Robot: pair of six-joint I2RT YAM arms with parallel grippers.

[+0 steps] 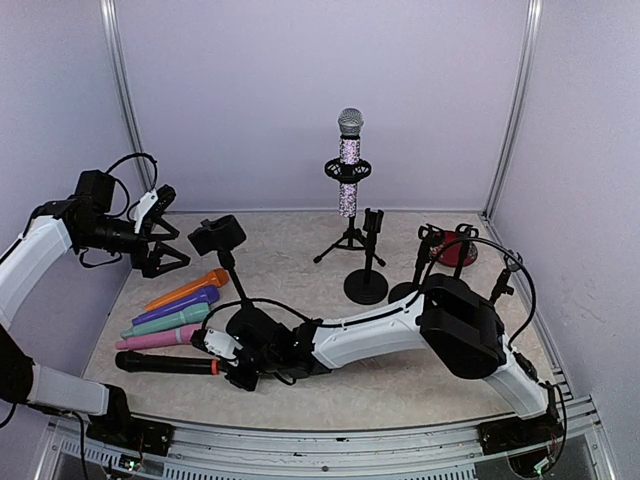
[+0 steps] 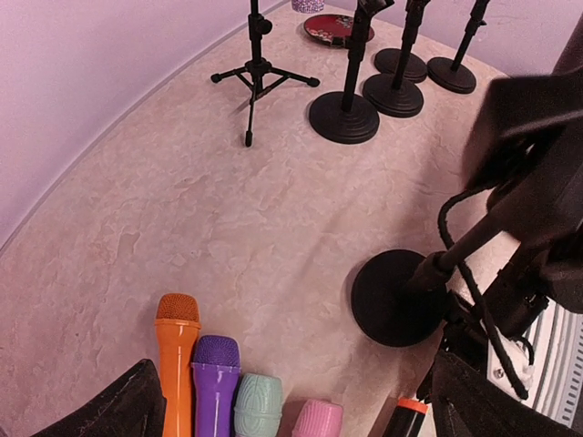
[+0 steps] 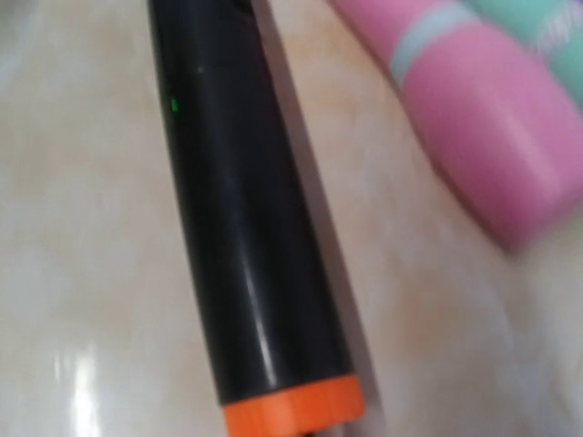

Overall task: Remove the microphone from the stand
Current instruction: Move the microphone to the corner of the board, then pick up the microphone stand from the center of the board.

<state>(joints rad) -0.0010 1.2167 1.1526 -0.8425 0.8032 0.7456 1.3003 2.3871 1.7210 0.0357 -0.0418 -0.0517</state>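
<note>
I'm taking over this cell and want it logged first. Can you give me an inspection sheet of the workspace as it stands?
Surface: table, pale marbled, nothing spilled.
Job's things: black mic lying at front left, by right hand; empty black stand just behind it.
Clutter: row of coloured mics lying at left; sparkly mic upright in tripod stand at back; other empty stands; red dish.
Hands: left hand open, raised, empty; right hand low over black mic, jaws hidden.
Cables: black cables looped on both arms.
Surroundings: white walls, metal frame.
</note>
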